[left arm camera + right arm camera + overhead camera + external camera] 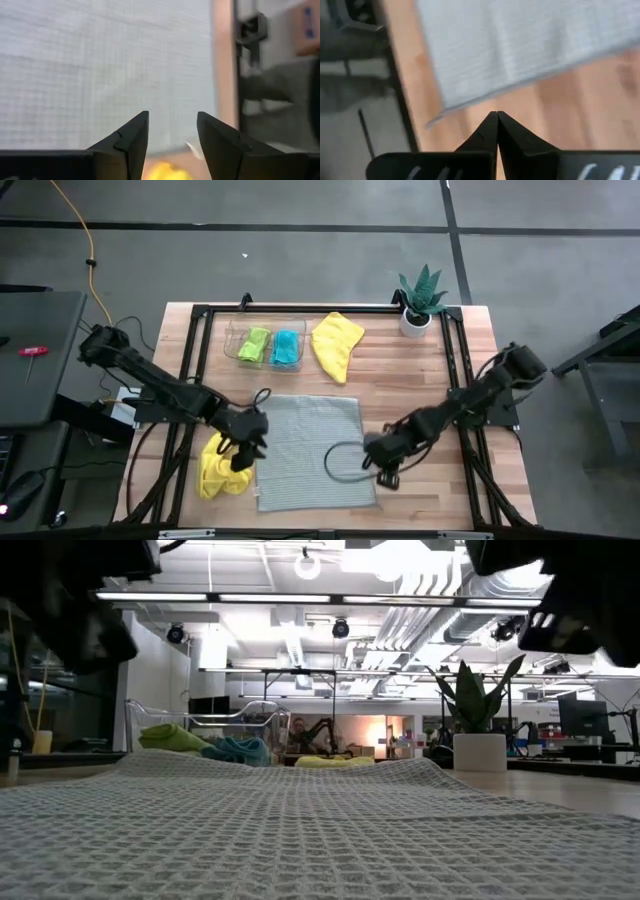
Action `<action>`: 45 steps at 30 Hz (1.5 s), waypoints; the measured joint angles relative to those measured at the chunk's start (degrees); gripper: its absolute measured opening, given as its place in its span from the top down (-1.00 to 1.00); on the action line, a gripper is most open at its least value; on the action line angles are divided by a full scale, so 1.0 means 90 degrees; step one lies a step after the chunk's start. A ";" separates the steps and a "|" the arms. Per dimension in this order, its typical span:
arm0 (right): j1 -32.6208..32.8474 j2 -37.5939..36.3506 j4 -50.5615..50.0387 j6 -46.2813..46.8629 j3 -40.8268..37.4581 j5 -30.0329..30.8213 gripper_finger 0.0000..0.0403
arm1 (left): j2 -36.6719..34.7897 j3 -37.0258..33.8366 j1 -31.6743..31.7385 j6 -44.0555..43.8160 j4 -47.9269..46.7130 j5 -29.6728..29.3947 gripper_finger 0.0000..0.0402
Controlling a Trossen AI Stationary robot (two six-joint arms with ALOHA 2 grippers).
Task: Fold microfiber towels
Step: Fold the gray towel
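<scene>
The light grey towel point(320, 830) lies nearest the low camera, spread flat on the worktop point(420, 370) with its waffle weave filling the foreground; it looks unfolded, a single layer laid out square. The left gripper point(248, 442) hovers at the grey towel's left edge, its fingers parted and grasping nothing, with a crumpled yellow towel point(218, 466) just beside that edge below the gripper. The right gripper point(385, 470) hangs off the grey towel's right edge, fingers clenched together on nothing, over bare wood. Beyond the grey towel's far edge sits a clear plastic tray point(236, 332) holding the lime green towel point(254, 344) and the teal-blue towel point(286, 348), both compact and, by their look, already folded. The second yellow towel point(336, 344) lies loosely doubled just beside the tray, farther from the grey towel than the grippers are. As a judgement, two towels seem done, and the grey one and the two yellow ones are left. The worktop is pale wooden planks in a dark metal frame, with a potted plant point(420, 302) at the corner past the tray. Behind is a bright open workshop with ceiling ducts, strip lights and monitors.
</scene>
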 joint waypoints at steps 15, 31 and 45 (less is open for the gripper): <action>-0.1620 -0.2424 0.3106 0.2867 -0.3855 0.1395 1.00 | -0.0037 -0.0930 0.0340 -0.0616 0.0781 -0.1997 0.22; -0.3001 -0.0546 0.5352 0.2254 -0.4054 0.0978 1.00 | 0.1650 -0.1210 0.0385 -0.1474 0.2484 -0.2091 0.22; -0.2945 0.0517 0.6254 0.2205 -0.2999 0.1079 1.00 | 0.2171 -0.1192 0.0378 -0.1302 0.3042 -0.1958 0.22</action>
